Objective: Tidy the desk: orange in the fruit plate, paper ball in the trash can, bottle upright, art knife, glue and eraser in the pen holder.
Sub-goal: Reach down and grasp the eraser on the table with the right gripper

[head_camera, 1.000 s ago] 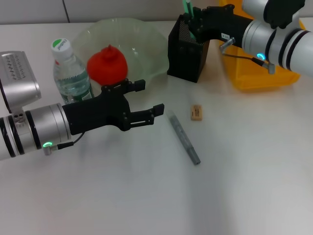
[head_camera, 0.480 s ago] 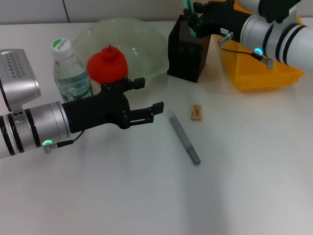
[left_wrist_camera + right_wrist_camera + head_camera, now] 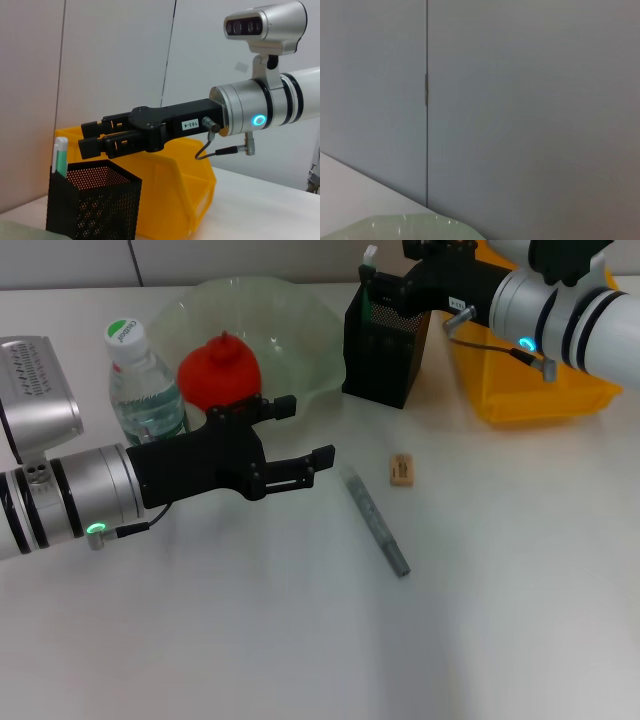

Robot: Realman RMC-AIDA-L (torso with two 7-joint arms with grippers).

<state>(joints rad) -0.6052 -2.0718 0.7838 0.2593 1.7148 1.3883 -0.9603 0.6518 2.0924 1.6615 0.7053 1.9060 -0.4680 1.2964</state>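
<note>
Already the orange (image 3: 219, 373) sits in the plate (image 3: 300, 320), the bottle (image 3: 140, 390) stands upright, and a green stick (image 3: 59, 159) is in the holder (image 3: 385, 350) at the far edge. Eraser (image 3: 402, 469) and grey stick (image 3: 376, 520) remain mid-desk (image 3: 300, 640). Right gripper (image 3: 92, 140) hangs half open and empty above the holder; left gripper (image 3: 305, 440) waits wide open.

The head camera looks down over the desk, with the pen holder (image 3: 382, 335) at the far edge. The left wrist camera views that same pen holder (image 3: 93, 202) level from the side, while the right wrist camera, beyond it, faces the wall (image 3: 520, 100).
</note>
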